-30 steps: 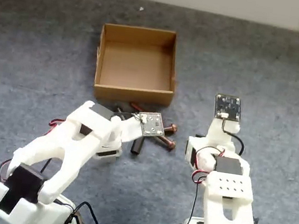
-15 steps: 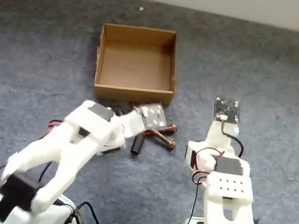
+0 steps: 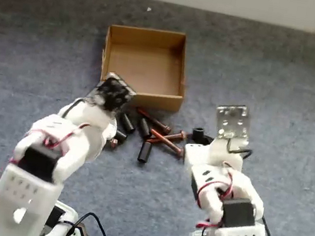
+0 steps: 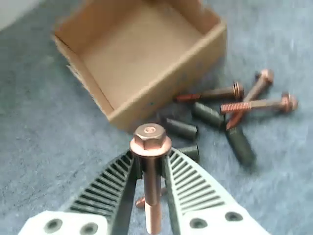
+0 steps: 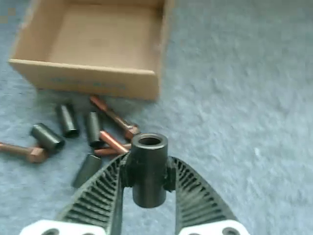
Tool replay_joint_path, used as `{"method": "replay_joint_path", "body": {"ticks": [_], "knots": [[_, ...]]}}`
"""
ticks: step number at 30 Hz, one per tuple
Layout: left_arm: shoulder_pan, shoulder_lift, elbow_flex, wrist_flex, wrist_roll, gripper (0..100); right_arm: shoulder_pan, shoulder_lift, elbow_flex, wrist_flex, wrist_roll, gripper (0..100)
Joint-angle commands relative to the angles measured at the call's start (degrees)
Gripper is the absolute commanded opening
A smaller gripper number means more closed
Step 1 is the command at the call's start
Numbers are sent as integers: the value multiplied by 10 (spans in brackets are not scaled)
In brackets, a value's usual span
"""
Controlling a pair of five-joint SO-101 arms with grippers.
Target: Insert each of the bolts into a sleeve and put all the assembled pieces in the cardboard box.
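My left gripper (image 4: 151, 157) is shut on a copper bolt (image 4: 151, 169), which stands head-up between the fingers near the front-left corner of the cardboard box (image 4: 166, 88). My right gripper (image 5: 148, 171) is shut on a black sleeve (image 5: 148, 183), held upright with its bore facing up. In the high view that sleeve (image 3: 198, 134) shows just right of the pile. Loose bolts (image 3: 166, 136) and sleeves (image 3: 145, 152) lie mixed on the carpet in front of the box (image 3: 142, 99). Inside, the box shows only its bare floor.
Grey carpet covers the whole floor. Several loose sleeves (image 5: 67, 119) and bolts (image 5: 112, 116) lie between both arms and the box wall (image 5: 83, 78). The left arm (image 3: 77, 136) stands left of the pile, the right arm (image 3: 220, 175) to its right.
The left arm has risen and moved forward, beside the box's front corner. The right arm has swung left toward the pile.
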Motion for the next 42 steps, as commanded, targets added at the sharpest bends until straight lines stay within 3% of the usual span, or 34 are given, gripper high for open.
{"method": "replay_joint_path", "body": {"ticks": [1,13,21,24,34,42], "knots": [[-2,-103,-7,-9,69,4,-57,-45,-32,0,-5,5],[19,-221,-7,-159,217,4,-187,-128,-25,-119,-4,5],[95,-245,-7,-206,270,4,-255,-192,132,-302,-1,5],[100,-259,-7,-206,284,4,-280,-228,179,-342,40,5],[156,-304,23,-202,284,5,-296,-257,209,-349,64,5],[154,-308,51,-204,283,5,-294,-262,209,-349,64,5]]}}
